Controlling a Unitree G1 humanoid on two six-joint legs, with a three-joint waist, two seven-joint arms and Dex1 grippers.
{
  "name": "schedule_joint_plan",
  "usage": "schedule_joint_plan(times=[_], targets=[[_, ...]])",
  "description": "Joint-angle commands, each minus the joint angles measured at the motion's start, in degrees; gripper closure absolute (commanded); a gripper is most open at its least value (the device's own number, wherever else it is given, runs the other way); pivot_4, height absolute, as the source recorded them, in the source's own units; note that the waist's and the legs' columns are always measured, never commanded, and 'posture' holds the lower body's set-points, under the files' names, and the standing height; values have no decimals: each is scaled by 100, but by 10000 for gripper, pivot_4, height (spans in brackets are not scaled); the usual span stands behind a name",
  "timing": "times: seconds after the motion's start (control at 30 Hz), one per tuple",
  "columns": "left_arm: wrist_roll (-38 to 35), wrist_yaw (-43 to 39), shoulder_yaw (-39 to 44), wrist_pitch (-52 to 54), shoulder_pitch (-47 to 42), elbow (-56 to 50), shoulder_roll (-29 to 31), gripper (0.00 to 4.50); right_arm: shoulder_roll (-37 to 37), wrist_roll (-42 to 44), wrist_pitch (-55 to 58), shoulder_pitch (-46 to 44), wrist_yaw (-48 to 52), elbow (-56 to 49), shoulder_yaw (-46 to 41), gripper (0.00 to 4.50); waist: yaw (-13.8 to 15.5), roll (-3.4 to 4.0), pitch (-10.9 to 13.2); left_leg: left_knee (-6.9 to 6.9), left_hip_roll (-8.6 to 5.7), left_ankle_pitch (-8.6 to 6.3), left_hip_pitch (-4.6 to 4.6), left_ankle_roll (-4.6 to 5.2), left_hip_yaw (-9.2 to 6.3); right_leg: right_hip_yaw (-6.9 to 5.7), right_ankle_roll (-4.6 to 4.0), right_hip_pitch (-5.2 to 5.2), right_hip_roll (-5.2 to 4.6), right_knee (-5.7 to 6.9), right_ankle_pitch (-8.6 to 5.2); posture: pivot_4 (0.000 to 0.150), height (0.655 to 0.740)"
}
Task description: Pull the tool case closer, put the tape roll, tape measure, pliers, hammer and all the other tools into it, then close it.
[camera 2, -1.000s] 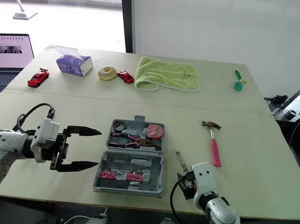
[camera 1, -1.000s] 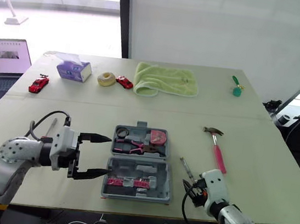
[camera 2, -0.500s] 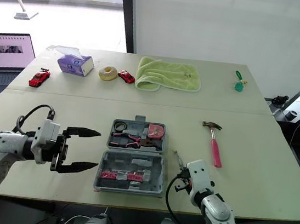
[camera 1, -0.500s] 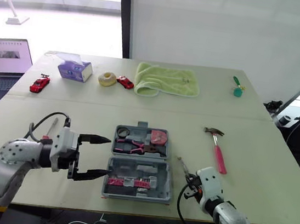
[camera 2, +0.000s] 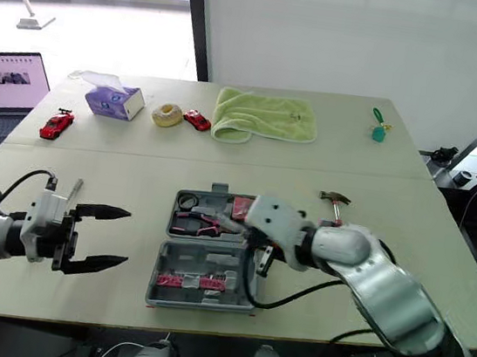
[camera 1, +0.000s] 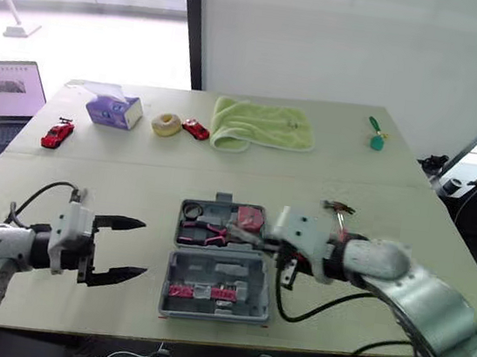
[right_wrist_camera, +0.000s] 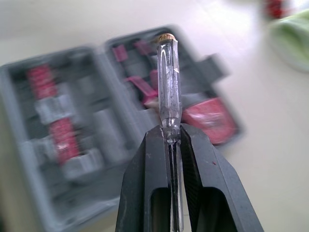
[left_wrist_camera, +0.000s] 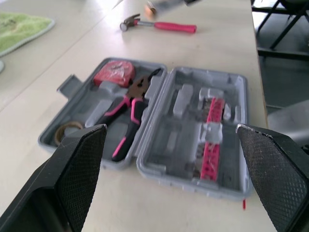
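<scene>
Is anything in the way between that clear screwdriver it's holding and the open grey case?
Nothing visible. The right gripper holds the screwdriver beside the open tool case; the left gripper is apart on the other side.

Matt grey plast. case; clear glossy plast. screwdriver.

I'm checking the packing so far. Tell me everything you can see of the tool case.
The case is grey moulded plastic, lying open and flat on the table. The far half holds pink-handled pliers, a red tape measure and a tape roll, with a latch tab on its outer edge. The near half holds pink bit strips. The right hand holds a clear screwdriver above it; the open left hand stands apart.
</scene>
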Motion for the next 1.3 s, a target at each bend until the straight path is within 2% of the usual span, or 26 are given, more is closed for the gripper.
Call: schedule_joint_plan(times=[0.03, 0.13, 0.3, 0.53, 0.73, 1.3], targets=[[117, -139, 68, -252, -149, 114, 139, 0, 343, -305, 307, -1264, 349, 905, 1296, 44649, 32, -5, -1, 1, 0, 0, 0, 0, 1, 0, 1, 0, 0, 0, 1, 1500, 7400], [164, -151, 0, -266, -197, 69, 154, 0, 620, -661, 47, -2000, 600, 1648, 2173, 44649, -39, -2, 2, 0, 1, 1, 4, -2, 8, 5, 7, -13, 0, 13, 6, 1500, 7400], [113, 1, -15, -108, -2, -414, 116, 0, 1231, -1170, -453, -2632, 906, 2561, 3141, 44649, -70, -1, 1, -5, 3, 1, 2, -3, 6, 5, 13, -20, 3, 19, 8, 1500, 7400], [70, 168, 61, 62, 241, -784, 134, 0, 1703, -1501, -696, -2817, 1124, 3092, 3378, 44649, -43, 0, 2, -6, 2, 1, -6, -3, 6, 5, 14, -30, 3, 23, 9, 1500, 7400], [103, 205, 185, -47, 383, -570, 117, 0, 2185, -1746, -794, -2919, 1239, 3515, 3450, 44649, -62, 0, 2, -7, 3, 3, 1, -5, 6, 6, 13, -31, 4, 32, 9, 1500, 7400], [71, 227, 208, -86, 443, -519, 163, 0, 2537, -2185, -1018, -2568, 1303, 4013, 3447, 44649, -61, 0, 1, -7, 3, 3, 0, -5, 6, 6, 13, -32, 4, 33, 9, 1500, 7400]])
